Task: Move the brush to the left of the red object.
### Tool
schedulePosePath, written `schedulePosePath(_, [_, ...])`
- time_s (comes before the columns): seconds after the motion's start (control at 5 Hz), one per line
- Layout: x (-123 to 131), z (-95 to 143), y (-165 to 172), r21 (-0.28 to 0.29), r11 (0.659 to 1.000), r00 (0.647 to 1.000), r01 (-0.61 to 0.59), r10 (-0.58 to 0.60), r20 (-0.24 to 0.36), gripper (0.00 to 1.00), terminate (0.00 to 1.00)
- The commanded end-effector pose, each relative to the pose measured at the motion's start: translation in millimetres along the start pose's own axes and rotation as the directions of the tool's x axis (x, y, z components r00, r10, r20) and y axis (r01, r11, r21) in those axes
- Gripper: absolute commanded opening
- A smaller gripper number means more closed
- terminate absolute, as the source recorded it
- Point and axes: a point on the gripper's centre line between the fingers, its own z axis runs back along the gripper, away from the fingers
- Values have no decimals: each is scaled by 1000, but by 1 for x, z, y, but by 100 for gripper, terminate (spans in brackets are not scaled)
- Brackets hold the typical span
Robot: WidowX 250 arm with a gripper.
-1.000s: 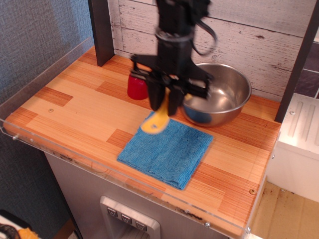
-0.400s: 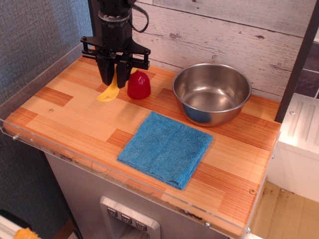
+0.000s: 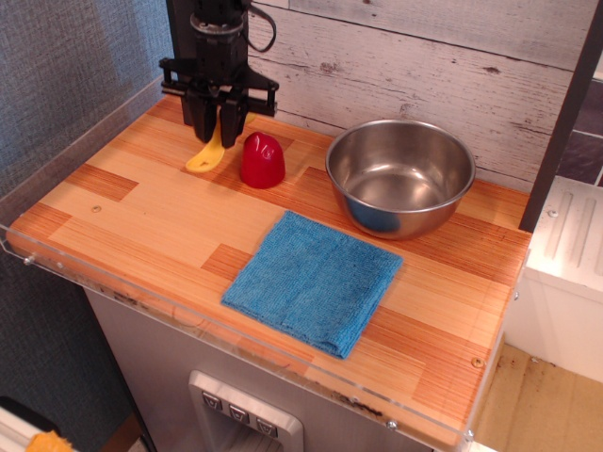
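The brush (image 3: 207,157) (yellow, handle end down just above the table (image 3: 151,217)) is held clamped in the gripper (image 3: 217,124), just left of the red object (image 3: 262,160).

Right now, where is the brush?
The brush hangs in the pincer at the back left of the table, just left of the red object, its handle tip just above the wood.

The table (image 3: 141,212) is showing matt wood-grain planks. The steel bowl (image 3: 400,177) is gleaming, smooth and polished. The red object (image 3: 262,160) is shining as glossy plastic, the brush (image 3: 207,157) as smooth yellow plastic. The blue cloth (image 3: 314,280) is looking soft, nubbly.
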Motion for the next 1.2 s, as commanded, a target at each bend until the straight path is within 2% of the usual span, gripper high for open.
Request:
schedulePosePath(0.0, [14,-4,20,74,976,978,204,-207,34,0,0])
schedulePosePath(0.2, [11,-7,27,80,976,979,202,-205,22,0,0])
schedulePosePath(0.4, [7,-13,31,51,981,982,185,-186,15,0,0])
schedulePosePath(0.6, [1,-16,37,-15,995,995,96,-96,-11,100,0])
schedulePosePath(0.8, [-7,-7,41,-68,998,1000,12,-12,-2,100,0])
schedulePosePath(1.0, [-12,13,41,-76,996,998,49,-45,54,100,0])
